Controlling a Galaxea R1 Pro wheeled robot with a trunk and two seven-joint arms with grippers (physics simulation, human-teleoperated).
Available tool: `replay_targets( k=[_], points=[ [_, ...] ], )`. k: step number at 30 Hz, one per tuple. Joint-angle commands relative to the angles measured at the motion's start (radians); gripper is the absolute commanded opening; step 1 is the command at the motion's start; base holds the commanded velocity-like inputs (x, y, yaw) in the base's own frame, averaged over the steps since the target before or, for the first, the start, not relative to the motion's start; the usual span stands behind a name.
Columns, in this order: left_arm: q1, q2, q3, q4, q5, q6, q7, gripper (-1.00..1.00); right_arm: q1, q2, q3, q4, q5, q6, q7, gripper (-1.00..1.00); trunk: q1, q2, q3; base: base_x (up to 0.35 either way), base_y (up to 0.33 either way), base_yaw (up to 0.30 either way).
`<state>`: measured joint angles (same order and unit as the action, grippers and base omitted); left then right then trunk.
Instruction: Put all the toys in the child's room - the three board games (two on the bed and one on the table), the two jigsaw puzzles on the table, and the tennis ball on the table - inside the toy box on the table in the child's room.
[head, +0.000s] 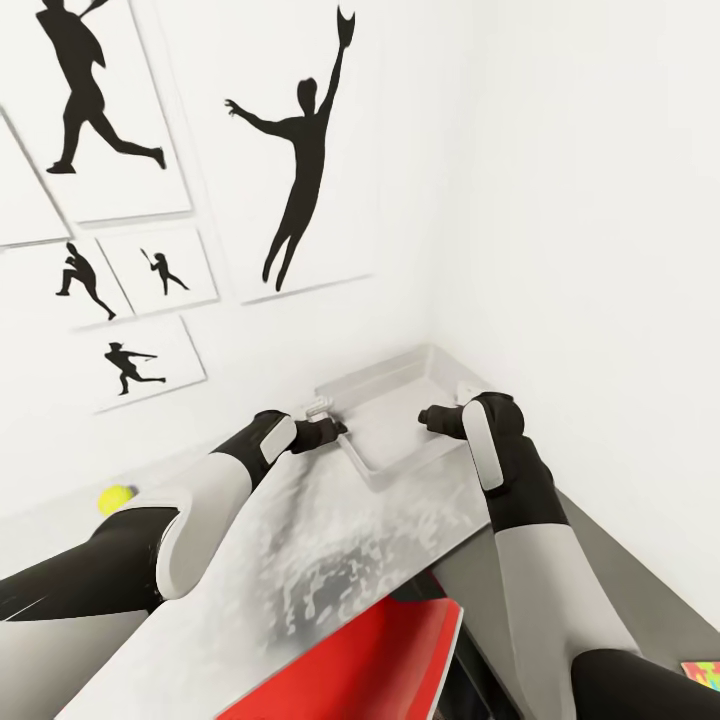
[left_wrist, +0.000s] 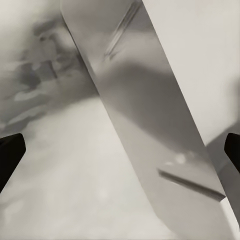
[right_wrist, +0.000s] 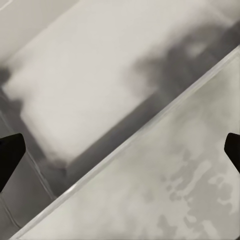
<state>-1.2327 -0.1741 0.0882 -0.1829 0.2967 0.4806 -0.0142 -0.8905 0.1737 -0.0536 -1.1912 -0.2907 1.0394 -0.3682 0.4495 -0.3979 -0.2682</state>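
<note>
Both sets of jaws, left (head: 338, 430) and right (head: 428, 417), stood released at the box (head: 400, 385), which looked bare inside, with the ball (head: 115, 498) back by the left elbow, likely unpacked.

White posters with black silhouettes hang on the wall (head: 420, 200): a large leaping figure (head: 300, 150), a runner (head: 85, 90), and three small baseball players (one batter (head: 130, 365) lowest). A red chair (head: 375, 665) sits below.

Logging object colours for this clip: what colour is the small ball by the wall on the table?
Yellow-green. The tennis ball shows best in the head view, beside the left arm.
</note>
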Motion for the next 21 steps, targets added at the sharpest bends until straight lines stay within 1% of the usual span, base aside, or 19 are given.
replay_targets(
  k=[1,9,21],
  points=[
    [-0.001,0.000,0.008,-0.001,-0.004,0.006,-0.006,1.00,-0.001,0.001,-0.002,-0.001,-0.010,0.002,-0.009,1.00,0.001,-0.002,-0.004,0.000,0.000,0.000],
    [-0.001,0.000,0.008,-0.001,-0.004,0.007,-0.040,1.00,-0.001,0.001,0.000,-0.001,-0.010,0.002,-0.009,1.00,0.001,-0.002,-0.013,0.000,0.000,0.000],
    [-0.001,0.000,0.008,-0.001,-0.004,0.006,-0.045,1.00,-0.001,0.001,0.000,-0.001,-0.010,0.002,-0.009,1.00,0.001,-0.002,-0.014,0.000,0.000,0.000]
  ],
)
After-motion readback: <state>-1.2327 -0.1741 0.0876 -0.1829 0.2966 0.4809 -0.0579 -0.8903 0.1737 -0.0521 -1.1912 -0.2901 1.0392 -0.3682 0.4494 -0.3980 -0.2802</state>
